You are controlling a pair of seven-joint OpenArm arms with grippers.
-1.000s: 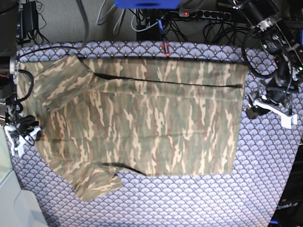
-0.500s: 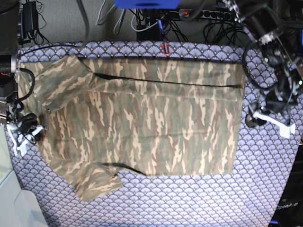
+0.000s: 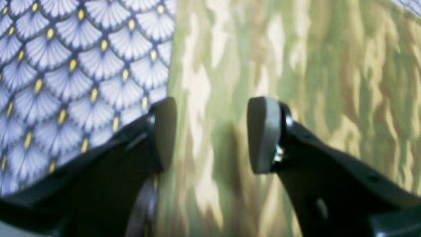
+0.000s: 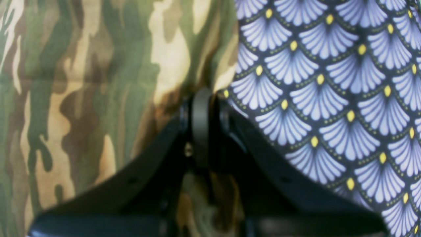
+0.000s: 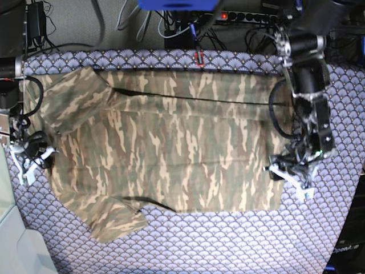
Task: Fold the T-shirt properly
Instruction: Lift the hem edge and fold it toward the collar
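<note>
The camouflage T-shirt (image 5: 171, 142) lies spread flat on the purple scallop-patterned table cloth (image 5: 228, 240), with both sleeves at the left. My left gripper (image 5: 283, 171) hangs open over the shirt's lower right hem. In the left wrist view the left gripper (image 3: 212, 135) shows only T-shirt (image 3: 296, 65) cloth beneath its gap, with one finger at the cloth's edge. My right gripper (image 5: 41, 155) sits at the shirt's left edge, between the sleeves. In the right wrist view the right gripper (image 4: 200, 125) is shut, and the T-shirt (image 4: 98, 82) edge puckers into its tips.
Cables, a power strip (image 5: 245, 17) and a blue object (image 5: 177, 4) crowd the table's far edge. A red clip (image 5: 199, 57) sits at the back middle. A pale surface (image 5: 17, 245) borders the lower left corner. Bare table cloth (image 3: 65, 65) surrounds the shirt.
The left arm swung in from above the bare cloth right of the shirt to above the shirt's lower right hem, still open. The right gripper closed at the shirt's left edge.
</note>
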